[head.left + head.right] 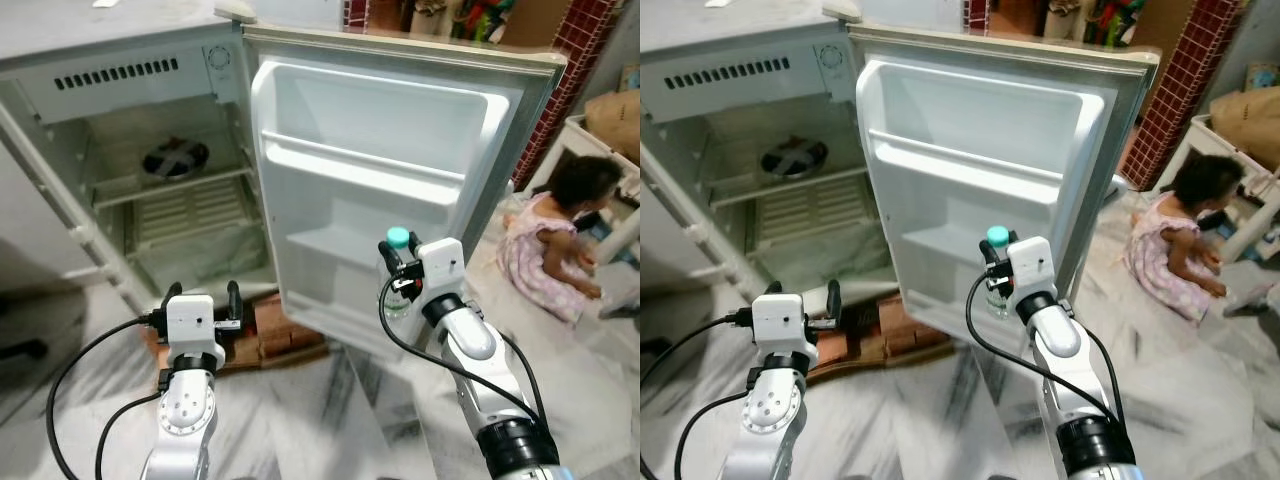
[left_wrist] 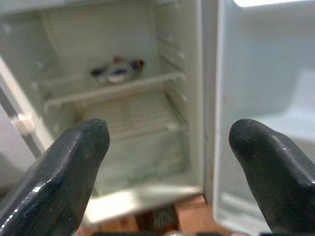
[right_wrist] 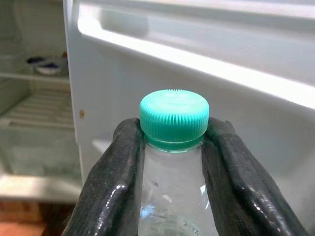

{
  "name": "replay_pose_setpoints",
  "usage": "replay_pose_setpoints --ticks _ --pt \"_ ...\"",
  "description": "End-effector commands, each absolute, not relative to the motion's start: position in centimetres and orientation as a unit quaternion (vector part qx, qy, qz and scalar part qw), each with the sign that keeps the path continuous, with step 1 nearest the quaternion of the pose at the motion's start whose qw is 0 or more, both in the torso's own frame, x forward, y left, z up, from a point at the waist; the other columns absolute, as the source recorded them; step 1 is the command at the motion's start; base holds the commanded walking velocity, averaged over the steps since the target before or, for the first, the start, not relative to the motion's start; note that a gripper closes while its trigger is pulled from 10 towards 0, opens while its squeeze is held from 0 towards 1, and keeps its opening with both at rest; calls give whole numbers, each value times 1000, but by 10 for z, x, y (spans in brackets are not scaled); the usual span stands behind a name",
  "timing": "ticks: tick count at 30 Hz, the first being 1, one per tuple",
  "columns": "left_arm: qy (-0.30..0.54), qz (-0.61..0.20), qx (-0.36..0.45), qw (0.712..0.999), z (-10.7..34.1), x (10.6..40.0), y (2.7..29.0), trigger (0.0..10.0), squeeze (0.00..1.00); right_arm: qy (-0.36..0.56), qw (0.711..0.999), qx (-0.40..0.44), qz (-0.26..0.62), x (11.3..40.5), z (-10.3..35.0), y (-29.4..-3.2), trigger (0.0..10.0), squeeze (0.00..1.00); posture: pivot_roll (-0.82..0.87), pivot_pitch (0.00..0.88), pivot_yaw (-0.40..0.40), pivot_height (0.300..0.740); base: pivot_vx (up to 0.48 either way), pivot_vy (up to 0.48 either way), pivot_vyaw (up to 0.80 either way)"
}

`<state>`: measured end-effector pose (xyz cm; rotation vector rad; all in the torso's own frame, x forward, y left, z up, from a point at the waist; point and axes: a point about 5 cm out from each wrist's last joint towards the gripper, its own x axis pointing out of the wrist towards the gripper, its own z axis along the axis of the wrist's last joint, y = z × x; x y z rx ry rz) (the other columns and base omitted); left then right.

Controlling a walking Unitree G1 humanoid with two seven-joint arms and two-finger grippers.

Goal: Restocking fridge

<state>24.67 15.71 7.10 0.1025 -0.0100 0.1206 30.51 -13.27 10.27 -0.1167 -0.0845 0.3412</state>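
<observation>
Marble floor (image 1: pixel 330 400) spreads beneath me, and the small fridge (image 1: pixel 120 90) stands open on bricks (image 1: pixel 285 330), its door (image 1: pixel 380 190) swung wide. My right gripper (image 1: pixel 402 262) has its fingers (image 3: pixel 110 182) pinching a clear bottle (image 3: pixel 172 196) below its green cap (image 3: pixel 173 115), upright, near the door's lower shelf (image 1: pixel 335 245). My left gripper (image 1: pixel 200 300) hovers low before the fridge, fingers (image 2: pixel 59 172) spread. A bowl (image 1: pixel 175 158) sits on an inner shelf. A child (image 1: pixel 560 240) sits on the floor at right.

Marble floor (image 1: pixel 330 400), grey-white veined. Open fridge (image 1: pixel 130 60) stands on red bricks (image 1: pixel 285 335) laid on the floor. Inside, upper smooth shelf (image 1: pixel 170 185) carries a dark round dish (image 1: pixel 175 158). A person (image 1: pixel 555 245) sits on the floor to the right.
</observation>
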Motion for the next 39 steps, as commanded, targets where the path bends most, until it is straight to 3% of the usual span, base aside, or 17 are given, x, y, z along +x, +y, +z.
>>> replay_pose_setpoints --ticks 1,30,39 --pt "7 79 63 995 67 243 168 10000 0 -65 978 -55 193 307 112 -117 10000 0 2 68 -8 740 0 0 0" --pt "37 109 60 991 63 224 191 10000 0 -25 986 -33 163 299 96 -130 10000 0 2 84 -11 740 0 0 0" --pt "26 109 89 990 66 219 199 10000 0 -30 985 -41 165 304 99 -128 10000 0 4 99 -11 740 0 0 -563"
